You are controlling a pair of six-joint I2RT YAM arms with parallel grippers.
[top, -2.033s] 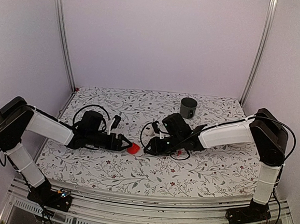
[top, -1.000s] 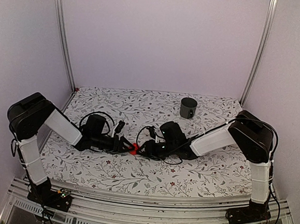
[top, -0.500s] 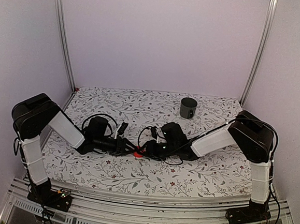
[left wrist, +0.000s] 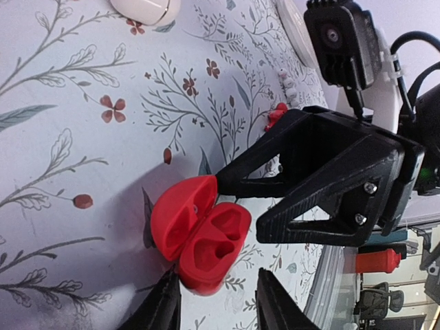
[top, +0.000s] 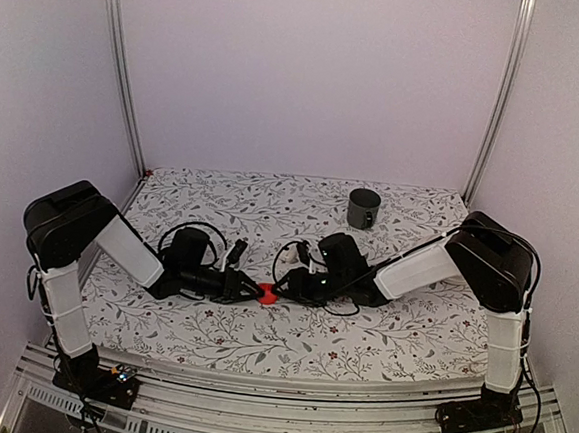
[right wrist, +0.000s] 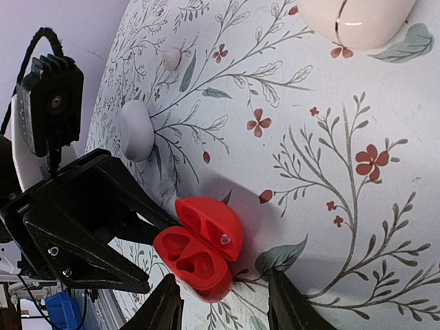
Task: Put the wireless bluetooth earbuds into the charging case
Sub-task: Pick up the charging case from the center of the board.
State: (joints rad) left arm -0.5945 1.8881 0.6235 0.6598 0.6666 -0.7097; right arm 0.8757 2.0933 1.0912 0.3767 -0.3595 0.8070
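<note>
Since 2 s ago both arms have closed in on the charging case [left wrist: 199, 240] | left gripper [left wrist: 216, 295] and right gripper [right wrist: 223, 302] part open, flanking it, holding nothing | step: bracing case, hollows empty | next: steady it, fetch white piece [right wrist: 137, 130], likely an earbud | case lies between the grippers, lid open, hollows up, long axis flat.

Small glossy red charging case [left wrist: 199, 240] [right wrist: 199, 254] [top: 266, 294], a hinged clamshell. Lies open on the floral tablecloth [left wrist: 82, 124], near the middle of the table towards its front edge. Lid [right wrist: 214, 221] tilted up and hollowed inside, with one tiny dot. Base [right wrist: 180, 253] shows two rounded hollows side by side, both empty. Two small pale rounded pieces [right wrist: 137, 130] [right wrist: 172, 58] lie farther off on the cloth, apart from the case; too small to tell whether these are the earbuds.
</note>
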